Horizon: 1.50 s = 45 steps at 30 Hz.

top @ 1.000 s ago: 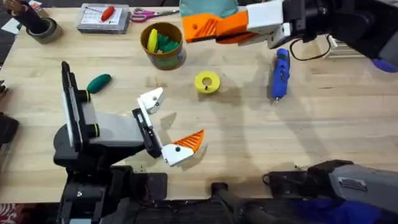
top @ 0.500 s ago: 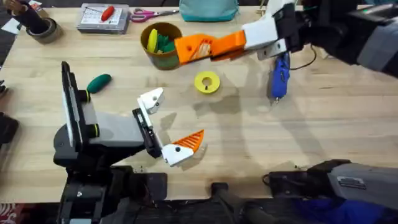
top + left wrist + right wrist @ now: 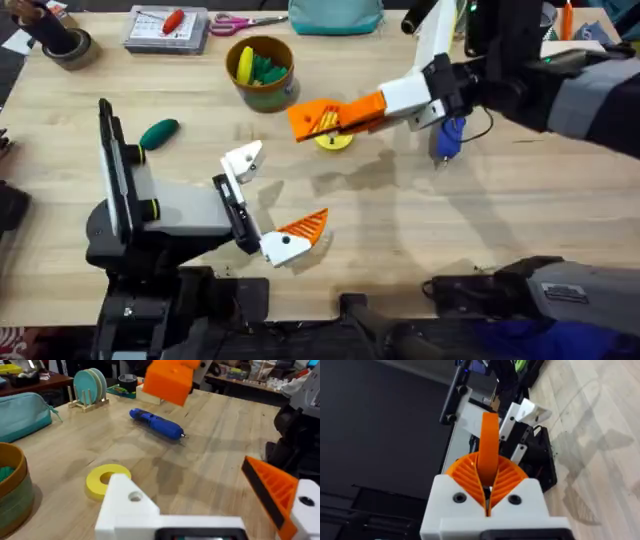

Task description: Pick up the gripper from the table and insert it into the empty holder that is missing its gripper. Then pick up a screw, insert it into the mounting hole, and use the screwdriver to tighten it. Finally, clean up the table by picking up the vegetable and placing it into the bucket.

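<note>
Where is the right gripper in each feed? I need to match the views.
Overhead: right gripper at upper centre, reaching in from the right, just over the yellow ring.
Left wrist: the orange block at the top edge, above the table.
Right wrist: lower centre, shut on an orange part.
Shared landmark: the yellow ring, overhead and left wrist.

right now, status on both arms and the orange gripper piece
left gripper open, holder bare. right gripper shut on the gripper, over the yellow ring, short of holder.
</note>
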Each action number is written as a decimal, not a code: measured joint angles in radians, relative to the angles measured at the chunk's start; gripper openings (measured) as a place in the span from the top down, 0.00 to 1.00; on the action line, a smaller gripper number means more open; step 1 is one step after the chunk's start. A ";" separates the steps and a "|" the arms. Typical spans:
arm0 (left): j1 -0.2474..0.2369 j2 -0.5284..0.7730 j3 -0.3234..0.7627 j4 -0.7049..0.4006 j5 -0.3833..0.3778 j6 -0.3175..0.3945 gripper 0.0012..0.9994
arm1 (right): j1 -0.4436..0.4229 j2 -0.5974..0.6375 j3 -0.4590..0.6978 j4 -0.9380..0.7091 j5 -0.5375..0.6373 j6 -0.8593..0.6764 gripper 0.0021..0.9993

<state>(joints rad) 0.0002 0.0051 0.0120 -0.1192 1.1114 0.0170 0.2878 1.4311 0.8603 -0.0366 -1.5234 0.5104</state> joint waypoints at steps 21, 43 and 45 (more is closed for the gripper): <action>0.000 0.000 0.000 0.000 0.000 0.000 0.01 | 0.015 0.163 -0.104 0.336 0.000 0.201 0.99; 0.000 0.000 0.000 0.000 0.000 0.000 0.01 | 0.037 0.232 -0.228 0.943 0.000 0.683 0.99; 0.000 0.000 0.000 0.000 0.000 0.000 0.01 | 0.037 0.232 -0.244 0.954 0.000 0.717 0.99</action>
<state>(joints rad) 0.0002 0.0055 0.0120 -0.1192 1.1114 0.0170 0.3244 1.6627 0.6162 0.9179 -1.5234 1.2273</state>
